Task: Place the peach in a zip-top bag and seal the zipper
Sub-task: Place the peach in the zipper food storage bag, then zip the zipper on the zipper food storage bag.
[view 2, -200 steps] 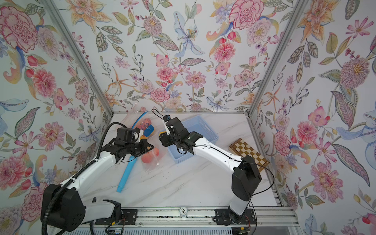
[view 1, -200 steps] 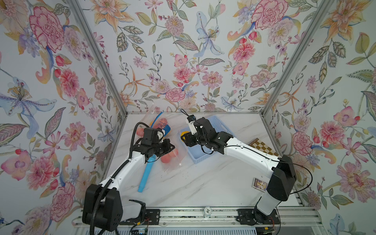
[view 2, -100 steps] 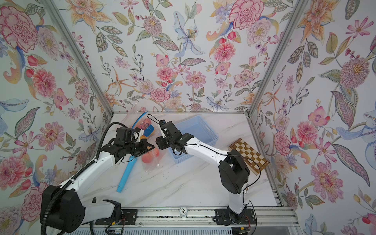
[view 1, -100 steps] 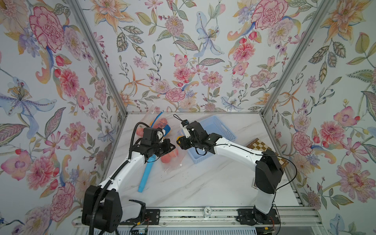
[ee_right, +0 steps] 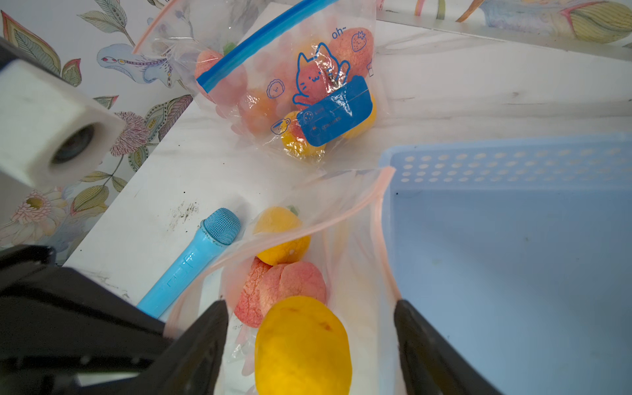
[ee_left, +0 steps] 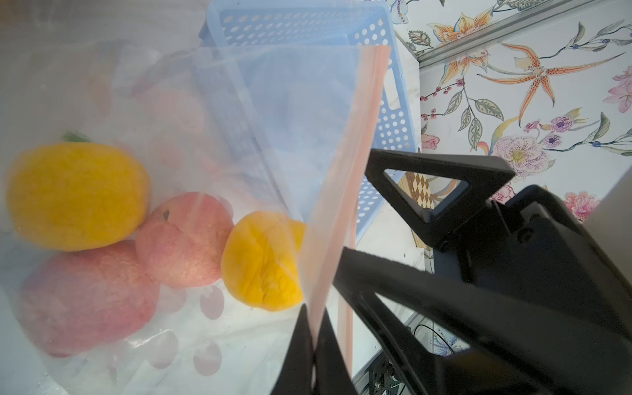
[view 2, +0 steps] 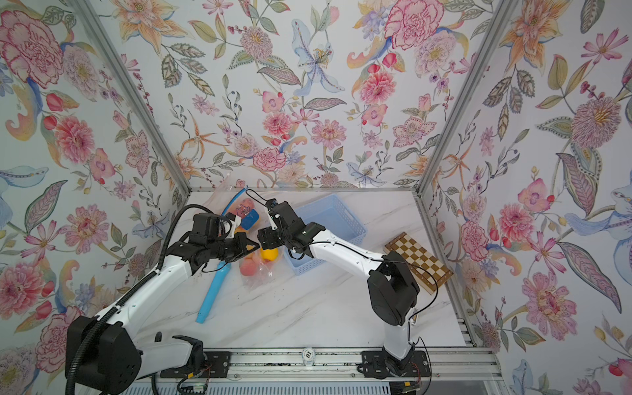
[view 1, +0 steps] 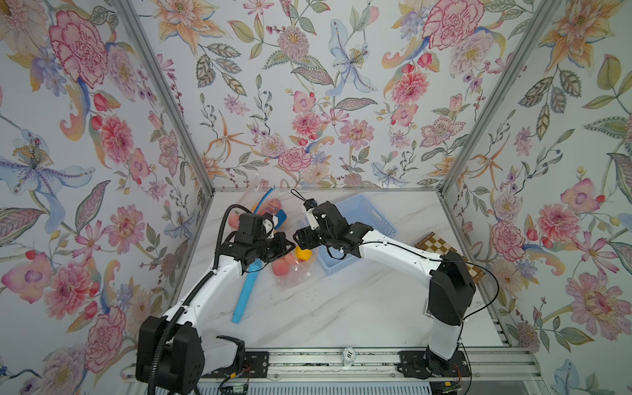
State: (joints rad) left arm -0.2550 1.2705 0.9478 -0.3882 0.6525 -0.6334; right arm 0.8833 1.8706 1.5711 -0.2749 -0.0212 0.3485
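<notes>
While the left gripper [ee_left: 313, 328] is pinching the pink zipper edge of the clear zip-top bag [ee_left: 290, 102] and holding that lip raised, a yellow peach [ee_right: 302, 345] is lying in the bag's open mouth on the white marble table [view 1: 342, 307]. The right gripper [ee_right: 310, 304] is hanging directly over this peach with its jaws spread wide. One jaw is on each side of the fruit, with a gap showing between each jaw and the skin.

Deeper inside the bag, two pink peaches [ee_left: 184, 239] and a second yellow fruit [ee_left: 75, 195] with a green leaf are resting against one another. The nearer pink peach is touching the yellow peach.

A pale blue perforated basket [ee_right: 513, 164] is sitting just beside the bag on the right arm's side. On the bag's other side, a blue toy microphone [ee_right: 191, 260] is lying flat on the table.

Nearer the back wall, a second bag [ee_right: 318, 78], printed with a blue cat and carrying a blue zipper strip, is holding more pink and yellow fruit. A checkered board [view 1: 444, 253] is lying well apart, beyond the basket.
</notes>
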